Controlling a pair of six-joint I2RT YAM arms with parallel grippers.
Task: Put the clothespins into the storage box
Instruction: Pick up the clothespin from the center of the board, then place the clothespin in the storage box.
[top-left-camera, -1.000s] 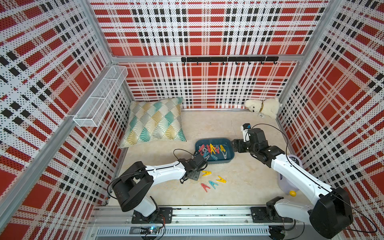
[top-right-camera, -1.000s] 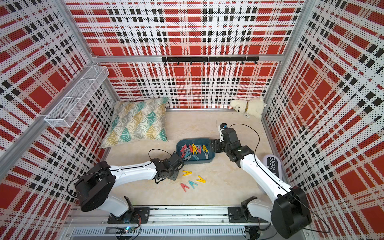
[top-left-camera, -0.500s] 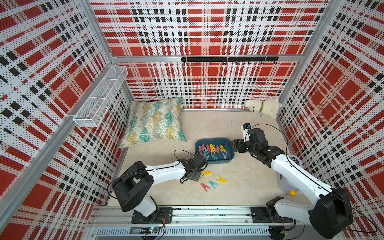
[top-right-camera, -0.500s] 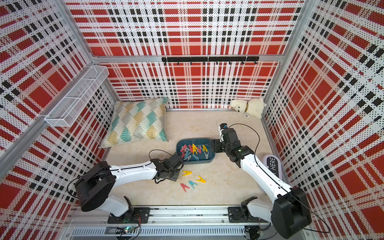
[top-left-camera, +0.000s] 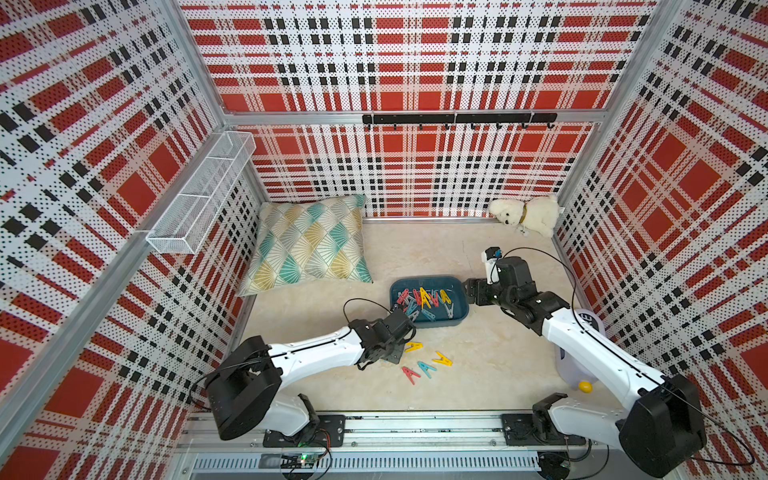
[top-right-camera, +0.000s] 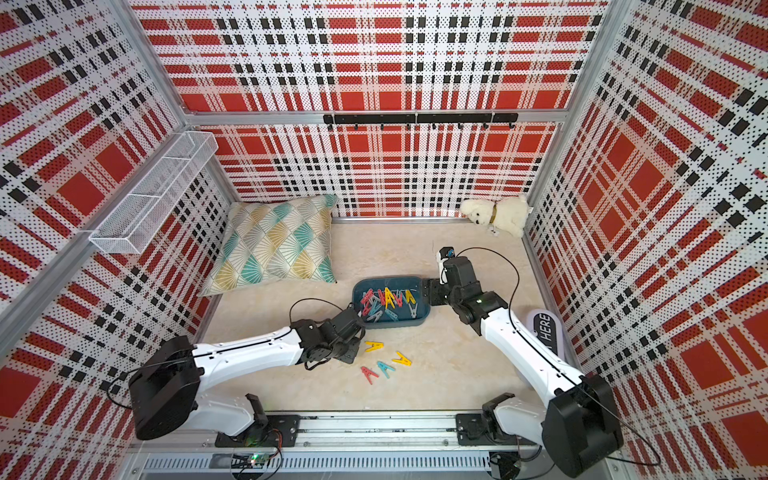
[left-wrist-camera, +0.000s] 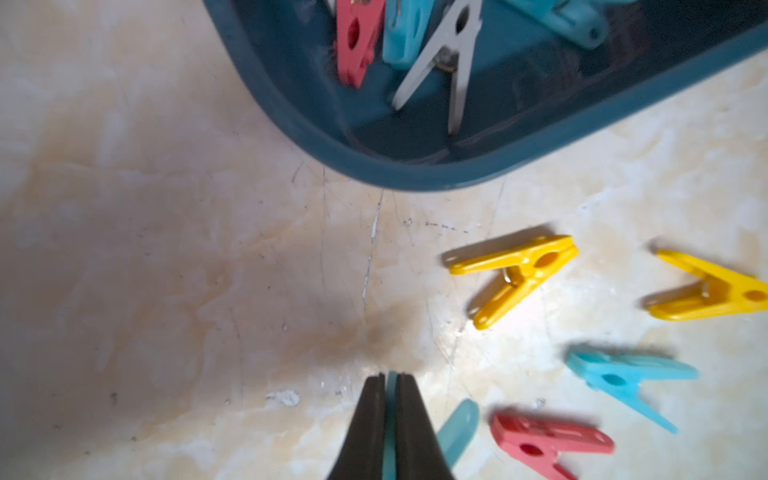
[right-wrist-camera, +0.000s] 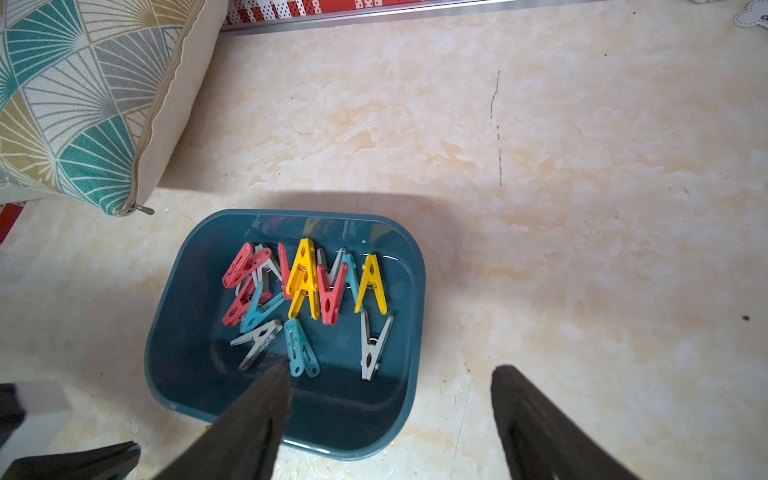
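Note:
The dark teal storage box (top-left-camera: 461, 316) (top-right-camera: 422, 322) sits mid-floor with several red, yellow, teal and grey clothespins (right-wrist-camera: 307, 282) inside. On the floor in front of it lie two yellow clothespins (top-left-camera: 413, 347) (top-left-camera: 442, 359), a teal one (top-left-camera: 427, 368) and a red one (top-left-camera: 410, 375). My left gripper (left-wrist-camera: 390, 376) (top-left-camera: 397, 353) is down by the box's near left corner. It is shut on a teal clothespin (left-wrist-camera: 457, 428), one leg of which sticks out beside the fingers. My right gripper (right-wrist-camera: 390, 370) (top-left-camera: 471, 293) stands open at the box's right end, holding nothing.
A patterned pillow (top-left-camera: 307, 243) lies at the back left and a white plush dog (top-left-camera: 525, 214) in the back right corner. A white wire basket (top-left-camera: 199, 195) hangs on the left wall. A white device with a yellow ball (top-left-camera: 582, 374) stands by the right wall.
My left gripper's jaws have closed onto the teal clothespin on the floor. The right arm and the loose clothespins have not moved.

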